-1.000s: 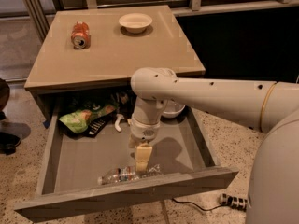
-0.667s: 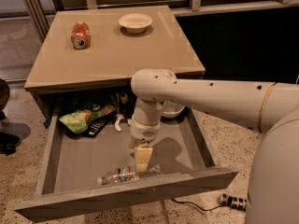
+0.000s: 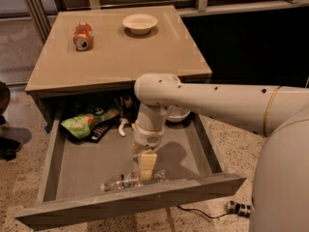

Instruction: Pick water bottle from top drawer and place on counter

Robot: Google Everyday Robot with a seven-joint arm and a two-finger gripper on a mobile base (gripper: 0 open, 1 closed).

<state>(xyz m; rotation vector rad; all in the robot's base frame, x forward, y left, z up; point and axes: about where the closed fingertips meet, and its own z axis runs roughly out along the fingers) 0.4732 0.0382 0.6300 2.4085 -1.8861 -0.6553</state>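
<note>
The water bottle [image 3: 129,181] lies on its side on the grey floor of the open top drawer [image 3: 87,161], close behind the front panel. My gripper [image 3: 147,172] points straight down into the drawer, its tip right at the bottle's right half, touching or just above it. The tan counter [image 3: 125,47] spans the top of the cabinet above the drawer.
An orange-red soda can [image 3: 82,36] lies on the counter's left, and a white bowl [image 3: 140,22] stands at its back. In the drawer's back left are a green snack bag [image 3: 84,122], a dark flat object [image 3: 101,129] and a small white piece [image 3: 121,126]. A white bowl [image 3: 179,114] sits behind my arm.
My gripper has sunk slightly lower toward the bottle. The bottle and everything else have stayed in place.
</note>
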